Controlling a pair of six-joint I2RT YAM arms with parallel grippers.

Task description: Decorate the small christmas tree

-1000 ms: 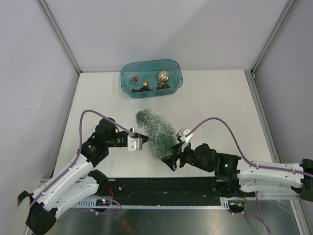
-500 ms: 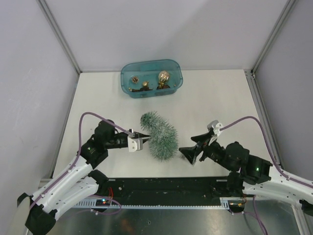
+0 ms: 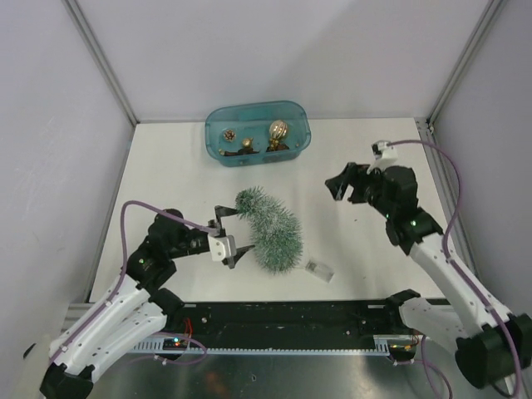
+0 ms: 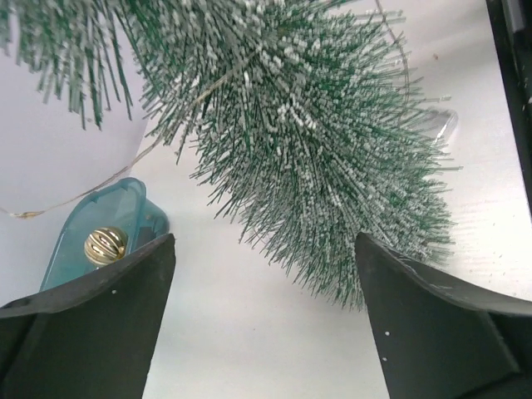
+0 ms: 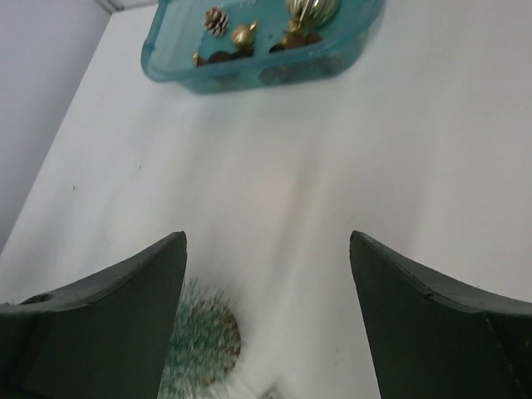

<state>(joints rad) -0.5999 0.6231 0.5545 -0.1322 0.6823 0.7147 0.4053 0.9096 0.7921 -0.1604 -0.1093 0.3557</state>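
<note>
Pale walls [image 3: 274,50] are enclosing a white table [image 3: 374,158], and at its far edge a teal tub [image 3: 259,160] is holding the gold and brown ornaments [image 3: 277,131], probably so that they are not rolling about loose. The small christmas tree [image 3: 270,231] is resting mid-table between the two arms, where either one could reach it. It seems to be standing upright, wide end down and tip bending toward the tub. A thin wire [image 4: 170,125] is trailing across its frosted bristles, and a small clear piece [image 3: 319,270] is lying on the table just beside its wide end.

The left gripper [image 3: 229,236] is hovering just beside the tree with its fingers spread wide and gripping nothing; the left wrist view is showing frosted bristles and table between them. It looks placed to steady the tree. The right gripper [image 3: 339,184] is hanging well apart from the tree, also spread and empty, and is pointing toward the tub, which suggests it is going for an ornament. None is hanging on the tree yet.
</note>
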